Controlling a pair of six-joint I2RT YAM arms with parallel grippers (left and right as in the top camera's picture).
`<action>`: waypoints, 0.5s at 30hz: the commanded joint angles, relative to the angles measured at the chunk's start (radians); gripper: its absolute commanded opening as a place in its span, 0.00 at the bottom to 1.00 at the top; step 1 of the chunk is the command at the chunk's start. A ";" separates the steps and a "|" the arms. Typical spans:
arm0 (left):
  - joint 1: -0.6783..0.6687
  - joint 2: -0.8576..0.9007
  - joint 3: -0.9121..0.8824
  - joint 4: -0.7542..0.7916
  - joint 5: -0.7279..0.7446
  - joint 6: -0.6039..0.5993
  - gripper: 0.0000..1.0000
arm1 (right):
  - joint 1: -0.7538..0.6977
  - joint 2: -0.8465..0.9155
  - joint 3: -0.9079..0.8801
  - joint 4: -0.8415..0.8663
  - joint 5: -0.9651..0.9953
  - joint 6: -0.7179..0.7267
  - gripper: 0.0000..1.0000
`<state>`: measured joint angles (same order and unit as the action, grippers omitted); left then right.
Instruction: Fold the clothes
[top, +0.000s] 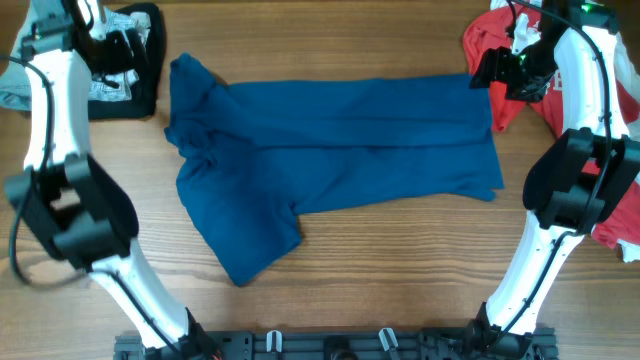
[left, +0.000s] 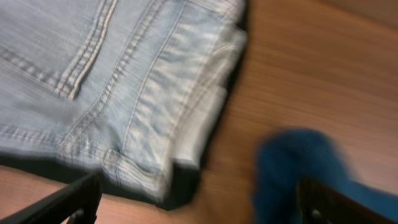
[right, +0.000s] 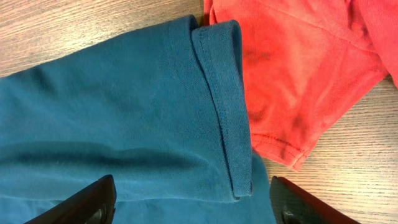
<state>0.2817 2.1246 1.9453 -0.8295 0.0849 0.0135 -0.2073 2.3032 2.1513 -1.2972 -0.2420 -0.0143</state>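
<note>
The dark blue shirt (top: 330, 160) lies spread across the middle of the table, folded lengthwise, with one part hanging toward the front left. The red T-shirt (top: 500, 50) lies crumpled at the far right. My right gripper (top: 490, 72) is open above the shirt's far right corner; in the right wrist view (right: 193, 202) its fingers straddle the hemmed blue edge (right: 224, 106), beside the red T-shirt (right: 292, 68). My left gripper (top: 125, 60) is open and empty at the far left; in the left wrist view (left: 199, 202) it hovers over the folded pale denim jeans beside a blurred tip of blue shirt (left: 298, 168).
Folded pale denim jeans (left: 106, 81) rest on a folded black garment (top: 145, 50) at the far left corner. More red fabric (top: 615, 235) lies at the right edge. Wooden table (top: 400, 270) shows in front of the shirt.
</note>
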 joint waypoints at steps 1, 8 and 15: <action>-0.049 -0.182 -0.003 -0.188 0.009 -0.085 1.00 | 0.004 -0.033 0.027 0.003 0.010 -0.017 0.82; -0.115 -0.207 -0.051 -0.557 0.016 -0.116 1.00 | 0.004 -0.033 0.027 0.030 0.009 -0.036 0.86; -0.125 -0.208 -0.334 -0.460 0.016 -0.111 0.97 | 0.004 -0.033 0.027 0.032 0.009 -0.038 0.86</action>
<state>0.1524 1.9003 1.7199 -1.3396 0.0891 -0.0887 -0.2073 2.3032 2.1513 -1.2682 -0.2420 -0.0322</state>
